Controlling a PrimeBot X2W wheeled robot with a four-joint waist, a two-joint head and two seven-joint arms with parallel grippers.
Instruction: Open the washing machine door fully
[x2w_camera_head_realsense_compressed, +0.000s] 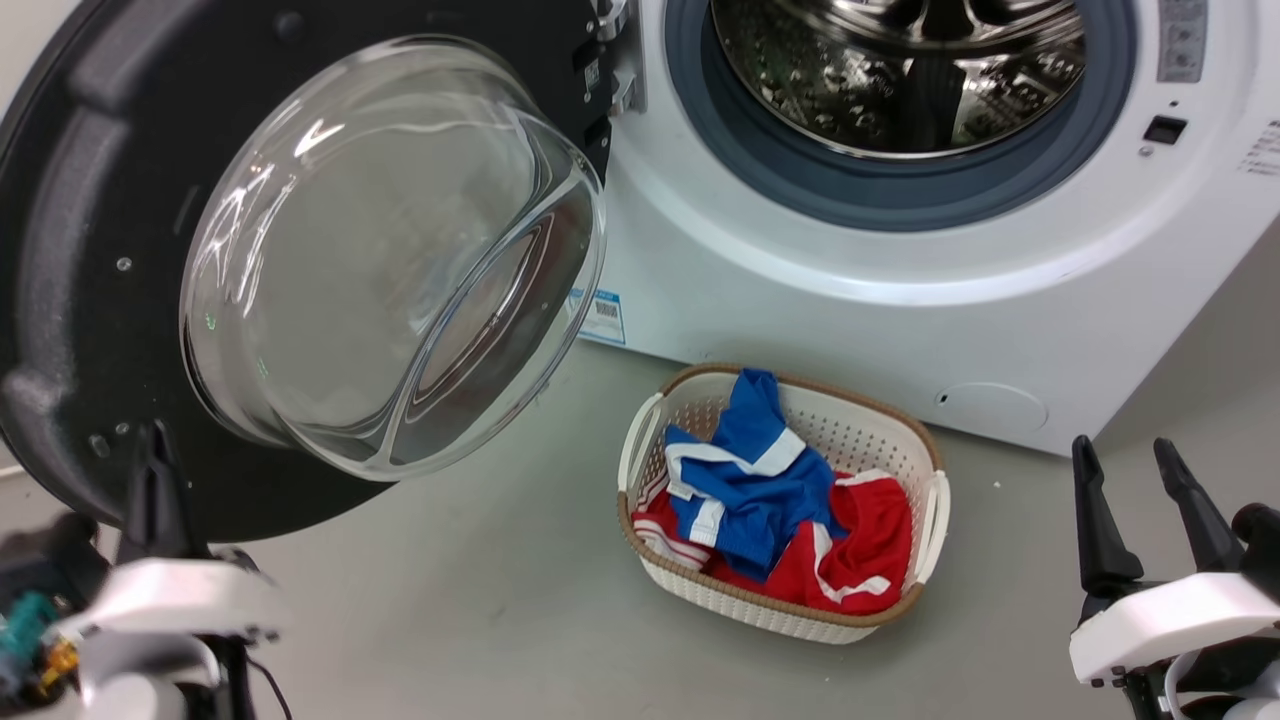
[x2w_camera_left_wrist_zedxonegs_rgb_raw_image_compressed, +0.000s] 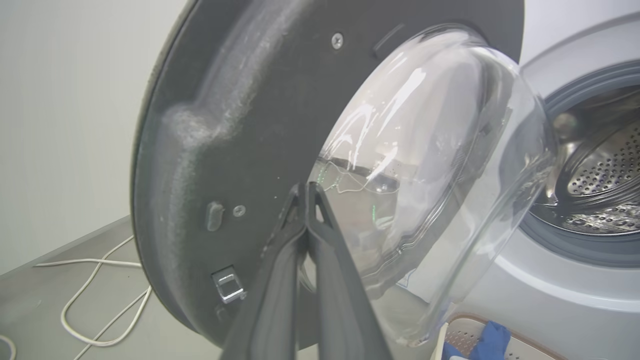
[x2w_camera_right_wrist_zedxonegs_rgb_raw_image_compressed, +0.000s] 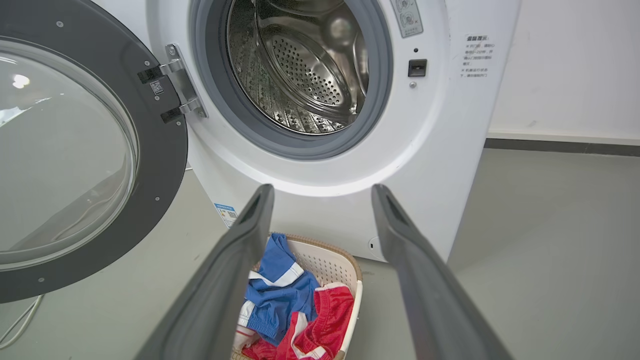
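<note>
The washing machine door (x2w_camera_head_realsense_compressed: 60, 250) is swung out to the left of the white washing machine (x2w_camera_head_realsense_compressed: 800, 320), its inner side and clear glass bowl (x2w_camera_head_realsense_compressed: 390, 260) facing me. My left gripper (x2w_camera_head_realsense_compressed: 155, 440) is shut with nothing between its fingers, just in front of the door's lower rim. In the left wrist view the joined tips of the left gripper (x2w_camera_left_wrist_zedxonegs_rgb_raw_image_compressed: 305, 189) point at the door (x2w_camera_left_wrist_zedxonegs_rgb_raw_image_compressed: 210, 125) beside the bowl; I cannot tell if they touch it. My right gripper (x2w_camera_head_realsense_compressed: 1122, 448) stands open at the lower right, clear of the machine. The right gripper (x2w_camera_right_wrist_zedxonegs_rgb_raw_image_compressed: 322, 190) faces the machine's front (x2w_camera_right_wrist_zedxonegs_rgb_raw_image_compressed: 440, 150) and the door (x2w_camera_right_wrist_zedxonegs_rgb_raw_image_compressed: 160, 150).
A cream basket (x2w_camera_head_realsense_compressed: 700, 590) with blue and red clothes sits on the grey floor in front of the machine, between my arms. The steel drum (x2w_camera_head_realsense_compressed: 900, 70) is exposed. A white cable (x2w_camera_left_wrist_zedxonegs_rgb_raw_image_compressed: 100, 260) lies on the floor behind the door, near the wall.
</note>
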